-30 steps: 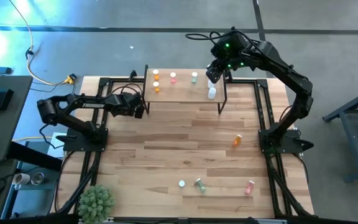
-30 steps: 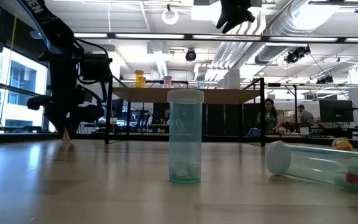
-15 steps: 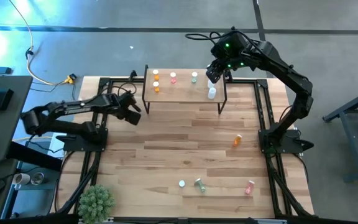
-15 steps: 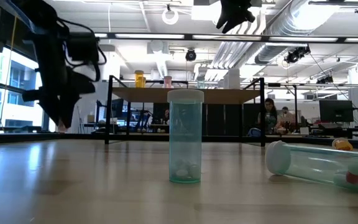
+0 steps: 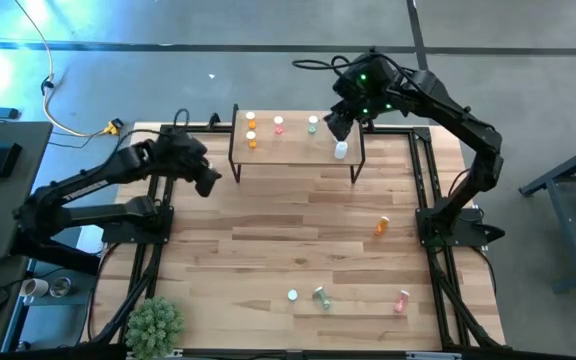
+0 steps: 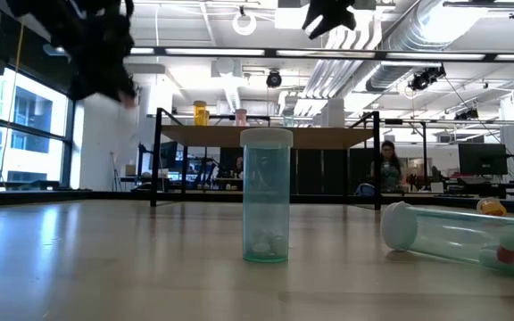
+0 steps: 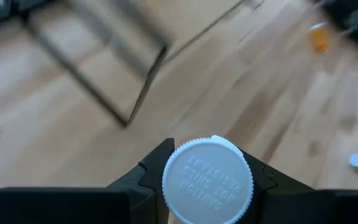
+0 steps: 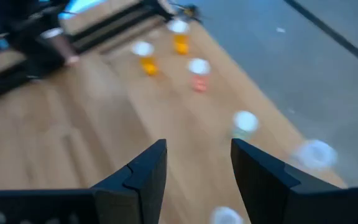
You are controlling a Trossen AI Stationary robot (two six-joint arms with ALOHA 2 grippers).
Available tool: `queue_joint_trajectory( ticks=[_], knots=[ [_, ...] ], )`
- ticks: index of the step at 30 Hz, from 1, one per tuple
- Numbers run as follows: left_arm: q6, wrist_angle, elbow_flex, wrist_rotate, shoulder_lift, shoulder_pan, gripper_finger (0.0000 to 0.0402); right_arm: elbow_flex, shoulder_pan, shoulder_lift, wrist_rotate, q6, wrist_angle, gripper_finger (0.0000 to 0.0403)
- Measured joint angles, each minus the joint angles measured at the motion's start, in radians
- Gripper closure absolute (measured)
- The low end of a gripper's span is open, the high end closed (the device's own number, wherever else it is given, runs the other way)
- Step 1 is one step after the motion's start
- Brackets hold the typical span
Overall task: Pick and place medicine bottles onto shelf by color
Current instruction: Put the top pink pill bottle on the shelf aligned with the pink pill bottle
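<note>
- From above, the left gripper (image 5: 206, 178) hangs beside the shelf (image 5: 296, 152); the right gripper (image 5: 336, 124) hovers over its far right end, above a clear bottle (image 5: 341, 150).
- At table height, a green bottle (image 6: 266, 195) stands upright, another (image 6: 458, 235) lies beside it.
- Left wrist: fingers (image 7: 151, 171) clamp a white-capped bottle (image 7: 207, 180).
- Right wrist: fingers (image 8: 143, 170) parted, nothing between; orange bottles (image 8: 147, 58) on the shelf.

Bottles (image 5: 278, 124) on shelf (image 5: 293, 148), table (image 5: 268, 240)
</note>
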Motion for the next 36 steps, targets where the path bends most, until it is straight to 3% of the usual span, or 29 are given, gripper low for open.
queue_joint_trajectory(
  ticks=[7,13,28,36],
  knots=[
    [0.152,0.015,0.161,0.003,0.005,-0.055,0.0300,0.000,0.082,0.000,-0.070,0.000,0.119,0.0234],
    [0.167,0.101,0.247,0.001,0.038,-0.122,0.0300,0.000,0.162,0.002,-0.084,0.000,0.181,0.0234],
    [0.299,0.178,0.388,0.000,0.168,-0.296,0.0300,0.000,0.336,0.083,-0.084,-0.008,0.235,0.0234],
    [0.385,0.164,0.400,0.024,0.220,-0.375,0.0300,0.000,0.391,0.151,-0.083,-0.042,0.250,0.0234]
  ],
)
